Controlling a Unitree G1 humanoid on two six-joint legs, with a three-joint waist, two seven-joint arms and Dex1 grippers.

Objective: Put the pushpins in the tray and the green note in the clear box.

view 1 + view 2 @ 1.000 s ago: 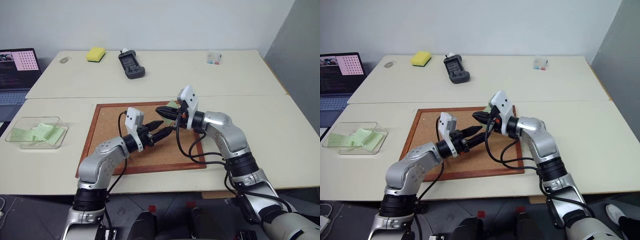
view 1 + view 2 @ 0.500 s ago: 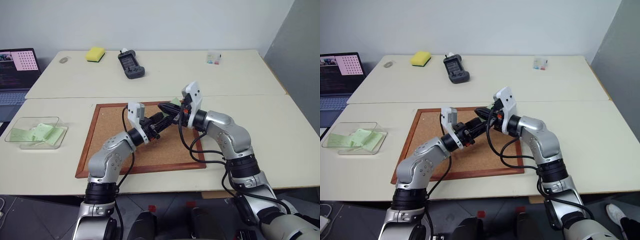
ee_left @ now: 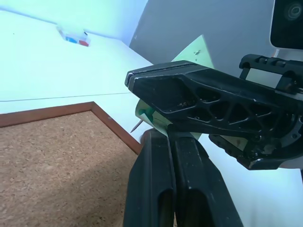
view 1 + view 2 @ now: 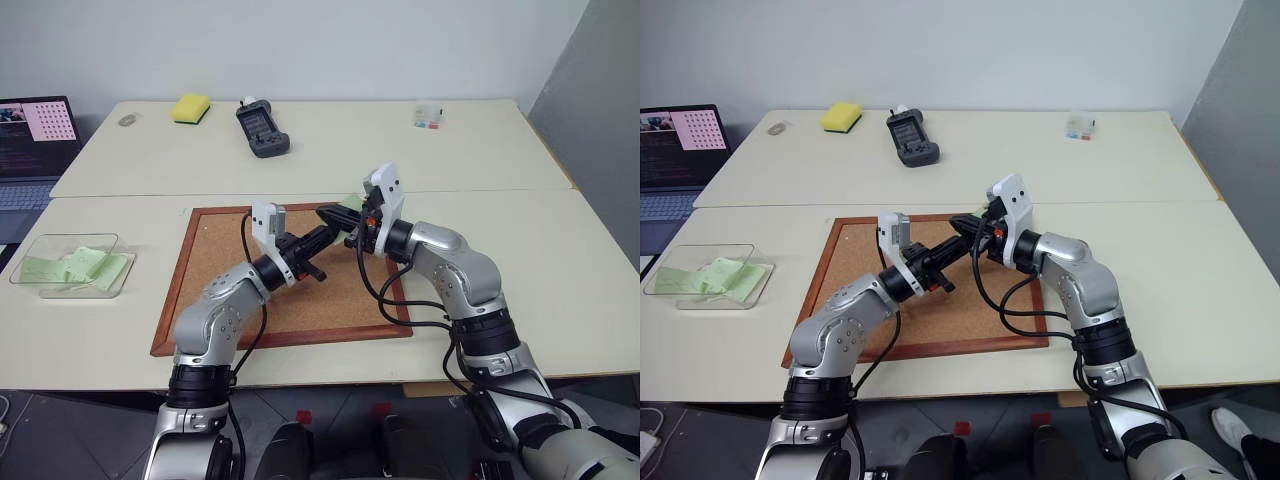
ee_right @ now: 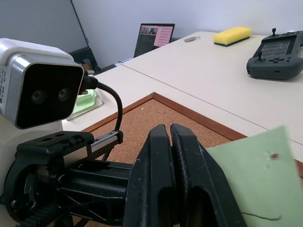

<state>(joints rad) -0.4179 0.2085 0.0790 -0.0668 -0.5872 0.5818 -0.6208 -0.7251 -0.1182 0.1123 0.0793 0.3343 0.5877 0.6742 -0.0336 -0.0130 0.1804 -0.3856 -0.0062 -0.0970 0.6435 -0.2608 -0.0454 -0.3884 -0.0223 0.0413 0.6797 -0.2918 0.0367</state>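
The 2 tools meet above the far right corner of the corkboard (image 4: 275, 290), which lies on the near counter (image 4: 560, 290). The right tool (image 4: 331, 217) is closed on the green note (image 5: 258, 168), which it holds clear of the board; the note's free edge stands out beyond the fingers toward the far side. In the left wrist view a thin pin tip (image 3: 136, 126) projects from the lower edge of the note, just beside the right tool's fingers. The left tool (image 4: 322, 236) has its 2 fingers pressed together, their tips directly under the right tool and at the note's lower edge; whether they pinch the pin cannot be told. The clear box (image 4: 72, 264) sits on the counter well to the left of the corkboard, with pale green slips already inside. On the far counter lie a yellow sponge (image 4: 191, 108), a dark handheld controller (image 4: 262, 128) and a tiny clear case (image 4: 428, 117). A laptop (image 4: 35, 135) stands at the far left.
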